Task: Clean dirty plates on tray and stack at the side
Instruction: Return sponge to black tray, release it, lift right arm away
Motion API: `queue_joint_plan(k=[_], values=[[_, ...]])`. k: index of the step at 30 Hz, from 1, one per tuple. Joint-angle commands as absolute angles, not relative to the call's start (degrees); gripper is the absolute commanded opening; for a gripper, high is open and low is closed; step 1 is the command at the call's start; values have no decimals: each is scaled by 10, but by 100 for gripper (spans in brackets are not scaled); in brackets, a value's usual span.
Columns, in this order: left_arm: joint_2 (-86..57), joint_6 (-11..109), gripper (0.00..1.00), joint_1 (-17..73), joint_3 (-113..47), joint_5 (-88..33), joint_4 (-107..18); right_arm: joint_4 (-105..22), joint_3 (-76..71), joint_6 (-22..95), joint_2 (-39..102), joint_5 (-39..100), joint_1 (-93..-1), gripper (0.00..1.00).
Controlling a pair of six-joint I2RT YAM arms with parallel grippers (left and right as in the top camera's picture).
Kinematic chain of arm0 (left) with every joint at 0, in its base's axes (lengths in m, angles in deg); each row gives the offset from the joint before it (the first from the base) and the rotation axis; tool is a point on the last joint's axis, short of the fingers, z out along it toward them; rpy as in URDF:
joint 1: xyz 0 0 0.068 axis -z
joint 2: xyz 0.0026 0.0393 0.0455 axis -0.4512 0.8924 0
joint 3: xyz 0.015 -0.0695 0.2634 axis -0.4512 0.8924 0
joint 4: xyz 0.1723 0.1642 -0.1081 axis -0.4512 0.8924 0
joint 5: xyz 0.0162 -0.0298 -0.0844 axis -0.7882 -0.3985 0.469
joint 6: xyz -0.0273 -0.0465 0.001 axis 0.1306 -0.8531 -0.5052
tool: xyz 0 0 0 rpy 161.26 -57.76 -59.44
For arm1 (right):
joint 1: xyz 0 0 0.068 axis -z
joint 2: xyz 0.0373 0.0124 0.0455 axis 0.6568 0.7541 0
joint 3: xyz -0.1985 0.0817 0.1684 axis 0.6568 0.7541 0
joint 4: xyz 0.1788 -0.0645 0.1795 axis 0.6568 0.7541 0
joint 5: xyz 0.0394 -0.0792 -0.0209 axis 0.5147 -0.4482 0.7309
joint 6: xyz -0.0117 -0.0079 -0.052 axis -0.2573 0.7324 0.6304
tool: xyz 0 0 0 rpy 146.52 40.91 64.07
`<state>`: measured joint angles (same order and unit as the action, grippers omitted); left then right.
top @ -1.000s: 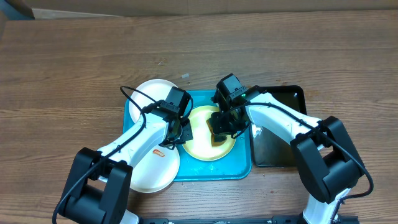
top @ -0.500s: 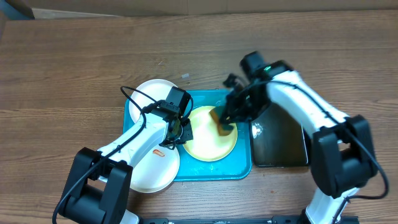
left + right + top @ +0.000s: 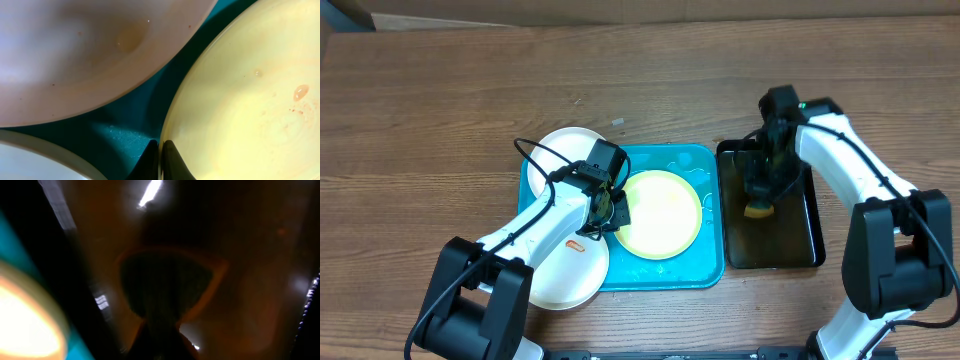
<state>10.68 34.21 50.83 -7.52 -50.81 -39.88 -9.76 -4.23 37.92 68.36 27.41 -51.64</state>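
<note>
Overhead, the yellow-green plate (image 3: 665, 215) lies in the blue tray (image 3: 708, 266). The left gripper (image 3: 612, 208) is clamped on the plate's left rim, its fingers (image 3: 171, 159) pinched over the edge. The right gripper (image 3: 760, 190) hangs well to the right over the black tray (image 3: 800, 245), apparently closed on a sponge (image 3: 757, 209); its own view is blurred. The far white plate (image 3: 560, 150) and the near white plate (image 3: 565, 280) crowd the left arm, which is the nearer one for lifting the yellow-green plate out.

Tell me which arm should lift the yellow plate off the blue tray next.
Probably left: the left gripper pinches the yellow plate's rim, while the right gripper holds a sponge over the black tray.
</note>
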Motion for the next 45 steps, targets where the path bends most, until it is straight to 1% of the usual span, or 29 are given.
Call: queue_joint_plan(k=[1,3,4,6,7,8,9,10,12,13,14,15,18,24,25,26,27,28,29,30,31,32,33,34,37,40,43,45], values=[[109,358,4,513,-76,-503,-401,-145,5,354,667,225,-519,4],[109,358,4,513,-76,-503,-401,-188,35,354,668,226,-519,5],[109,358,4,513,-76,-501,-401,-202,45,354,668,226,-519,11],[109,358,4,513,-76,-501,-401,-213,54,354,668,226,-519,40],[109,358,4,513,-76,-500,-401,-213,53,355,668,226,-519,50],[109,358,5,513,-76,-499,-401,-212,50,357,668,226,-518,59],[109,360,7,513,-76,-499,-401,-207,44,357,668,226,-518,64],[109,361,11,513,-76,-499,-401,-199,34,358,668,226,-518,66],[109,369,23,516,-76,-495,-403,-186,15,358,668,226,-515,68],[109,369,28,519,-76,-495,-404,-183,7,358,668,226,-513,70],[109,372,31,522,-76,-495,-406,-183,1,358,668,226,-512,73],[109,376,32,527,-76,-496,-408,-188,-2,358,668,226,-511,75],[109,382,33,537,-76,-497,-413,-202,1,358,668,226,-509,77],[109,381,33,543,-76,-502,-414,-229,28,358,668,226,-509,77],[109,381,33,543,-76,-502,-414,-238,36,358,668,226,-509,75],[109,382,33,543,-76,-502,-414,-250,45,358,668,226,-509,64],[109,382,33,543,-76,-502,-415,-256,49,358,668,225,-509,49],[109,382,33,543,-76,-502,-415,-265,52,358,668,219,-509,13],[109,382,32,543,-76,-502,-415,-270,52,357,668,207,-507,4],[109,383,32,543,-76,-501,-414,-273,51,354,668,188,-505,4],[109,383,31,543,-76,-501,-414,-273,49,351,668,174,-502,8],[109,383,30,543,-76,-502,-414,-268,44,350,668,168,-497,35],[109,384,30,543,-76,-502,-414,-261,40,350,668,171,-492,67],[109,384,30,543,-76,-502,-414,-250,36,350,668,178,-488,74],[109,386,30,543,-76,-501,-415,-211,29,350,668,226,-481,79],[109,385,30,543,-76,-501,-417,-176,30,350,668,283,-481,90],[109,385,30,543,-76,-501,-418,-149,30,350,668,290,-485,89],[109,385,30,543,-76,-501,-418,-143,30,350,668,276,-484,82]])
